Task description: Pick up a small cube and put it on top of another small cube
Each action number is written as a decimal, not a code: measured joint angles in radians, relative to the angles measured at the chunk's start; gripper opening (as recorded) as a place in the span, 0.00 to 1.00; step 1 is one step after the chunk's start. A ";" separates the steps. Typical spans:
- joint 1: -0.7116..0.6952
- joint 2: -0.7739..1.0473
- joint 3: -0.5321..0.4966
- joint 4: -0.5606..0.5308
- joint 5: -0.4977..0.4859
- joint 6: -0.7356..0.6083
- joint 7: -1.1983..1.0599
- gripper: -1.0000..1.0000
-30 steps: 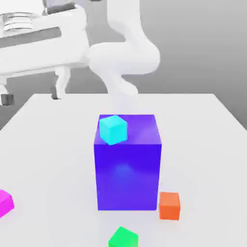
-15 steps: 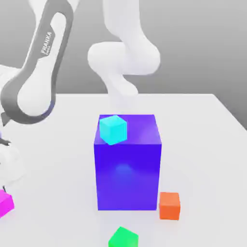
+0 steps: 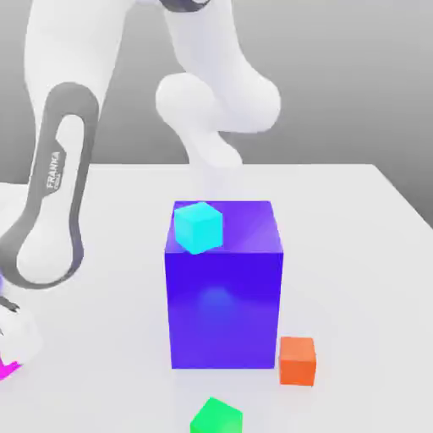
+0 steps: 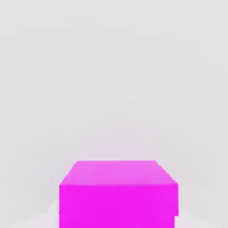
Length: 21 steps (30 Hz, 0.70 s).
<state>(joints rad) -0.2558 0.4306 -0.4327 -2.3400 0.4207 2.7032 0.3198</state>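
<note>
The tool (image 3: 10,342) sits low at the exterior view's left edge, right down at the desk (image 3: 355,220), with the white arm (image 3: 52,194) rising steeply above it. Whether its fingers stand apart or together cannot be told, and whether it has hold of anything cannot be told either.

Directly beneath and against the tool lies the small cube (image 4: 118,193), bright magenta; in the exterior view just a sliver of it (image 3: 8,369) peeks out below the white hand, resting on the desk. In the hand view its top face and near side sit close before the camera on the pale surface.

Well away from the tool, toward the exterior view's right, stands a big blue-purple block (image 3: 224,287) in the middle of the desk. A small cyan cube (image 3: 199,227) rests on the block's top, at the corner nearer the tool. To the right of the block, just beside its lower near corner, is an orange cube (image 3: 298,360). A green cube (image 3: 216,417) lies near the front edge, apart from the block.
</note>
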 joint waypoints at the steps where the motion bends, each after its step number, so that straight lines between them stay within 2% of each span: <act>1: 0.019 -0.035 -0.025 -0.010 -0.030 -0.024 0.022 0.00; 6: 0.077 -0.102 0.010 -0.024 -0.135 -0.055 -0.096 0.00; 21: 0.214 -0.200 0.250 -0.033 -0.339 -0.105 -0.667 0.00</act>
<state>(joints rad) -0.0415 0.2307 -0.1824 -2.3728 0.0821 2.5978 -0.3476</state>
